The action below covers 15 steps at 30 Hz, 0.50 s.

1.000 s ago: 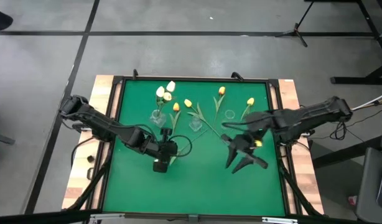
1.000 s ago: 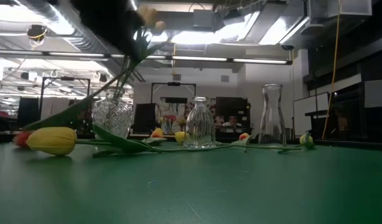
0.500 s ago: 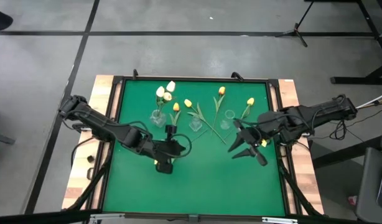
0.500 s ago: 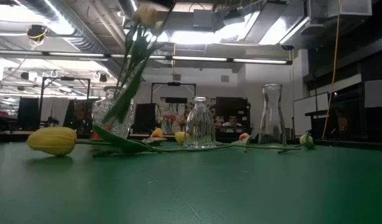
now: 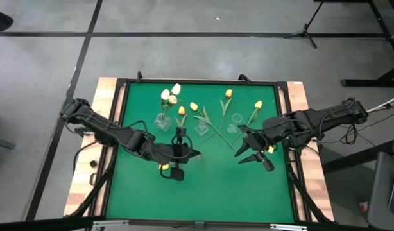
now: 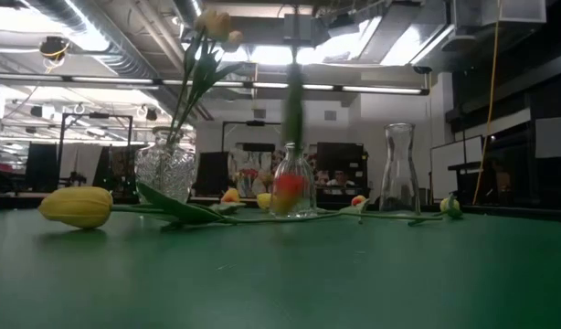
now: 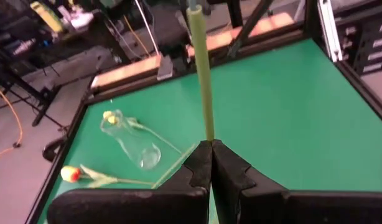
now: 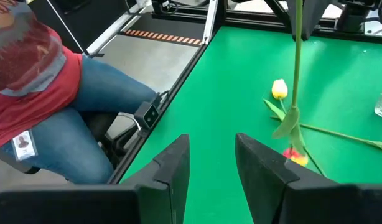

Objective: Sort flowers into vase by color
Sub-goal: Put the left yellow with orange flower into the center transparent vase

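Overhead and wrist views of a flower-sorting trial on a green-topped counter. The left hand sits near the counter's middle, its two dark fingers pinched shut on the thin green stem of one artificial tulip, which hangs head-down from the grip. In the low view the stem hangs as a blurred vertical streak with a red-orange patch in front of the middle clear glass vase. The right hand waits over the counter's right part, fingers partly spread and empty. A cut-glass vase at the back left holds white tulips; several yellow tulips lie loose on the counter around a third, tall clear vase. A person in a red shirt and jeans sits beyond the counter's edge.

Handling: the tulips are likely light, with thin, springy stems that may bend or swing when carried; a grip low on the stem, as here, probably leaves the head free to drop into a narrow neck. The glass vases could tip if nudged.

Change: compared with a second ago, the left hand has moved right and toward the vases, carrying the stem from beside the cut-glass vase to before the middle one; the right hand has shifted slightly toward the counter's back.
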### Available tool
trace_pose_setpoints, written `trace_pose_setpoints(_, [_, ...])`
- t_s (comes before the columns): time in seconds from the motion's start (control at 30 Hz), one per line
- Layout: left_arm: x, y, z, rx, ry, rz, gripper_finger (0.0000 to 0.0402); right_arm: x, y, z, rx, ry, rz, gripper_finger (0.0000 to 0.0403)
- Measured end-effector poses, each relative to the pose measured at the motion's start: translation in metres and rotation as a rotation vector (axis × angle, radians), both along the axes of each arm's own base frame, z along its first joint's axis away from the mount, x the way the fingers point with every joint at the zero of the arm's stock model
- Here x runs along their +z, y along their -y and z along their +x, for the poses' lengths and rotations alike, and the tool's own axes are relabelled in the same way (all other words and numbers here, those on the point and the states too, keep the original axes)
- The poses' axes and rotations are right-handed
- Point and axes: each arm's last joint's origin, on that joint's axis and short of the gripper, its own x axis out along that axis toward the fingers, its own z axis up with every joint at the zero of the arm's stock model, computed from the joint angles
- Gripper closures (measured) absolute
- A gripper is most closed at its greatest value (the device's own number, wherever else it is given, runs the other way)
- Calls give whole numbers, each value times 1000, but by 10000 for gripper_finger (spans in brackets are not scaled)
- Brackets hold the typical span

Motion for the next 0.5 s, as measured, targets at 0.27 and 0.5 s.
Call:
trace_pose_setpoints(0.27, [7,0,3,27,77,12,401,-18,-5,21,-58,-79,-30,275])
trace_pose_setpoints(0.5, [8,0,4,30,95,5,401,-42,-16,48,26,-138,-13,275])
